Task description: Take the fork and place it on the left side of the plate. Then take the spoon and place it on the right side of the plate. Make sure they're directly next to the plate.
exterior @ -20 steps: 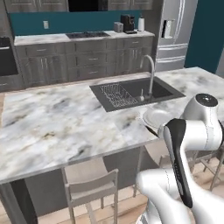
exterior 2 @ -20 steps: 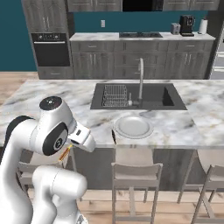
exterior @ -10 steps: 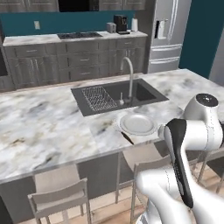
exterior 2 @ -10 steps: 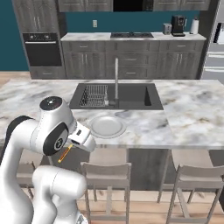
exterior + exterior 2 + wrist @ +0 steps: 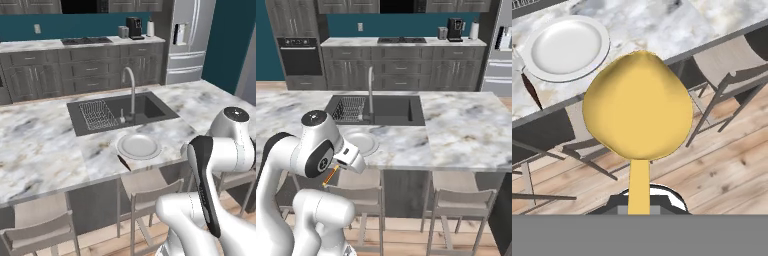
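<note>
One of two placements: looks done; the fork point(image 5: 123, 163) lies on the table point(image 5: 45, 145) just beside the plate point(image 5: 139, 146), on the plate's left as the robot faces it.
Remaining: the spoon point(image 5: 638, 112) has yet to go down on the plate's right side, directly next to the rim.
Gripper: pressed together on the spoon's thin handle, which shows in the right base view as an orange-gold stick point(image 5: 330, 176) hanging below the hand, out in front of the table edge and above the stools.
Spoon look: wide, round golden-yellow bowl, smooth and matte, with a narrow handle of the same warm tone running down toward the gripper.
Fork look: slim, dark brown handle, silver head hard to make out.
Plate: round, pale grey-white, wide raised rim, near the table's front edge, in front of the sink point(image 5: 122, 112).
Right of plate: bare marbled surface.
</note>
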